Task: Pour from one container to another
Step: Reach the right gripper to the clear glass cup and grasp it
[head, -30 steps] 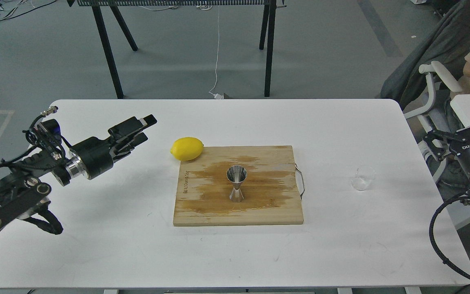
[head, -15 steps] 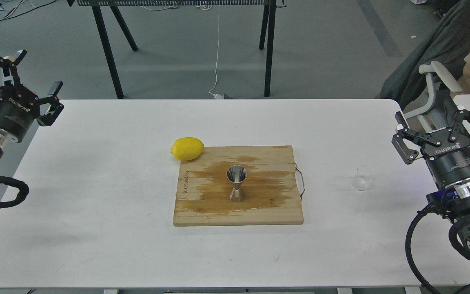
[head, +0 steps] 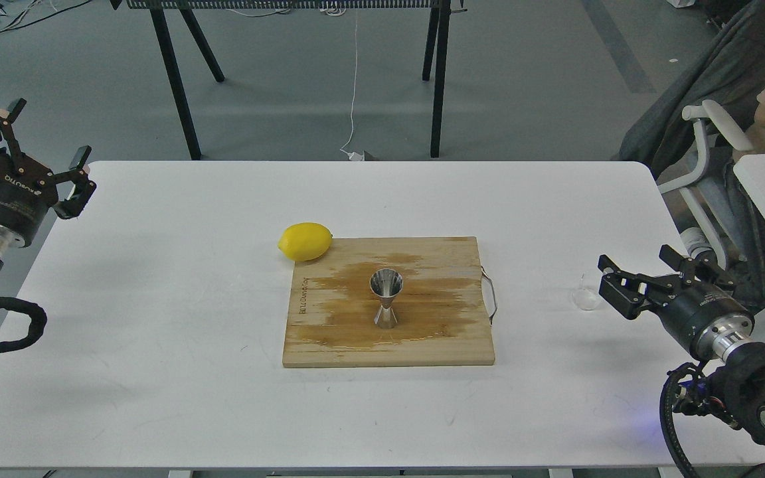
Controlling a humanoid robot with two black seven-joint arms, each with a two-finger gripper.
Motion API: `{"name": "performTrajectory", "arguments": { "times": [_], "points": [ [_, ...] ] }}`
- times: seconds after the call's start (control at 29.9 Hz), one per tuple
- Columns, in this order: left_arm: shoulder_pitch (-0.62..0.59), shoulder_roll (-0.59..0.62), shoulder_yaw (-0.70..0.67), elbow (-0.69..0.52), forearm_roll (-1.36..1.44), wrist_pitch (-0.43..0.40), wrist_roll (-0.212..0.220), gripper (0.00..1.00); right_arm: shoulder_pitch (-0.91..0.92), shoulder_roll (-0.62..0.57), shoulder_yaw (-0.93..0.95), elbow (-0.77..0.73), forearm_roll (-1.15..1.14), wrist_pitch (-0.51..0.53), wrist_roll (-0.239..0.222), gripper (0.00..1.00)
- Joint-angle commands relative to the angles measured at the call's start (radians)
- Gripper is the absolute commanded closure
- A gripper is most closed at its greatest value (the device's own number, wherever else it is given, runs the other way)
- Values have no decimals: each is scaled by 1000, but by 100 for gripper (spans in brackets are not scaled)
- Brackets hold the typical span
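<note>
The clear glass cup [head: 584, 297] stands on the white table [head: 157, 299] at the right, partly hidden behind a fingertip of my right gripper [head: 635, 277]. That gripper hangs above the table, points left at the cup and is open; the cup is not between its fingers. The steel jigger [head: 386, 300] stands upright in the middle of the wooden cutting board [head: 449, 345], on a wet stain. My left gripper [head: 36, 143] is open, raised off the table's far left corner, holding nothing.
A yellow lemon [head: 305, 241] rests against the board's far left corner. A metal handle [head: 491, 295] sticks out of the board's right side. A chair [head: 708, 153] and a person stand beyond the table's right edge.
My right gripper has come down a little and moved left over the table, toward the glass cup. The left arm swung off the table to the far left and rose a little.
</note>
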State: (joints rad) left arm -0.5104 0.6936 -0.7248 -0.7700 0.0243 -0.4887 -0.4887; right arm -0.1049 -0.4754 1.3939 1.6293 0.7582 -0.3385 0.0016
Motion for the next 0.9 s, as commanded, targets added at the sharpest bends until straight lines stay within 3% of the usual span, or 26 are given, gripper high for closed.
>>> {"name": "performTrajectory", "arguments": {
  "times": [0.0, 0.33, 0.87],
  "points": [
    [6, 0, 2, 2, 3, 0, 0, 3, 23, 7, 62, 3, 33, -150, 0, 2],
    [18, -14, 10, 18, 6, 0, 0, 3, 125, 9, 86, -19, 20, -150, 5, 1],
    [24, -32, 10, 60, 8, 0, 0, 3, 195, 58, -4, -226, -31, -150, 6, 1]
  ]
}}
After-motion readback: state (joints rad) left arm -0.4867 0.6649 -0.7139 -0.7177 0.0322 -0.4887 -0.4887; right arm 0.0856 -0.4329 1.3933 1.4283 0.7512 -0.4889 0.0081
